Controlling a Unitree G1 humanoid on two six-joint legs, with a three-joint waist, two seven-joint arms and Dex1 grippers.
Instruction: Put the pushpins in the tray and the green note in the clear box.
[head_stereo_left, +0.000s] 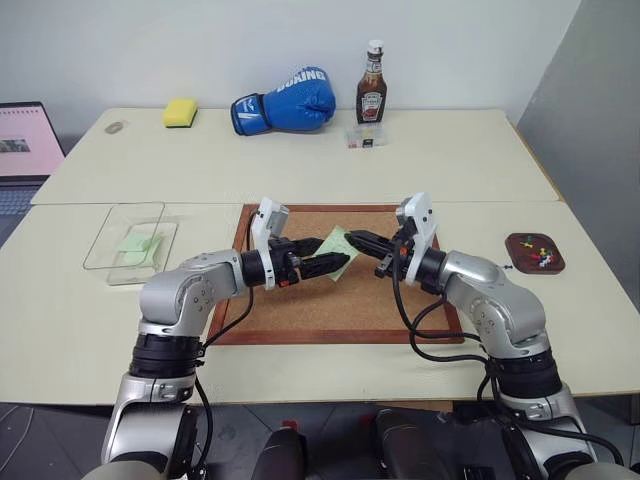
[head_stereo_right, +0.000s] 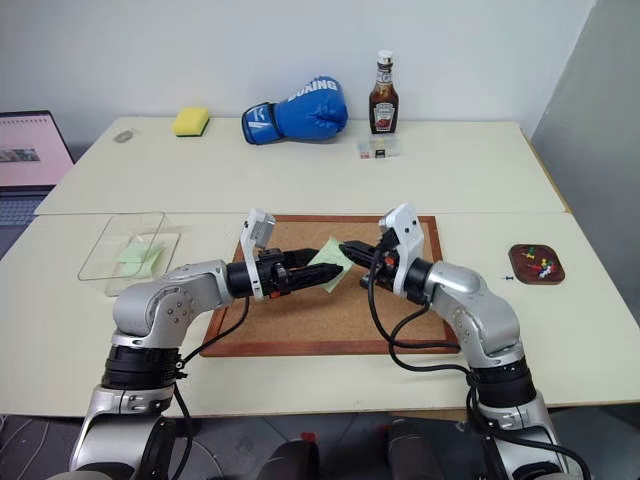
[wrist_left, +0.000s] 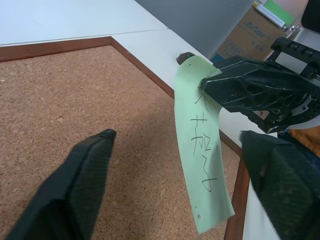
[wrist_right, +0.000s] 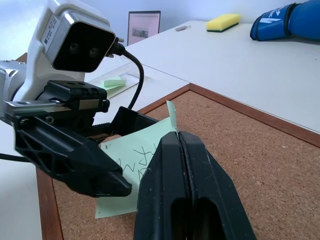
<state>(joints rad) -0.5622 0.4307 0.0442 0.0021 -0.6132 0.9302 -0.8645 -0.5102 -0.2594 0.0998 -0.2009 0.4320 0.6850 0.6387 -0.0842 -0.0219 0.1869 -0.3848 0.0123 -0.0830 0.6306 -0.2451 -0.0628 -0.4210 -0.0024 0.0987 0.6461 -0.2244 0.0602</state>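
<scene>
Green note (wrist_left: 202, 150): pale green, dark handwriting. Cork board (head_stereo_left: 300, 300): speckled tan, red-brown frame. Tray (head_stereo_left: 520, 262): dark brown.

The note's (wrist_right: 131, 159) pinched corner hides between the right gripper's (wrist_right: 179, 150) fingers. The laptop (head_stereo_left: 28, 150) is cut off. The pushpins (head_stereo_left: 538, 252) are too small to count.

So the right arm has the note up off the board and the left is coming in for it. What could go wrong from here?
1. The right end effector pinches only an edge of the green note; the curled sheet hangs free and could slip out.
2. The left end effector is open on either side of the note; closing badly could crease or tear it.
3. The clear box sits far off to the left and already holds green paper, so a loose note may miss it.
</scene>
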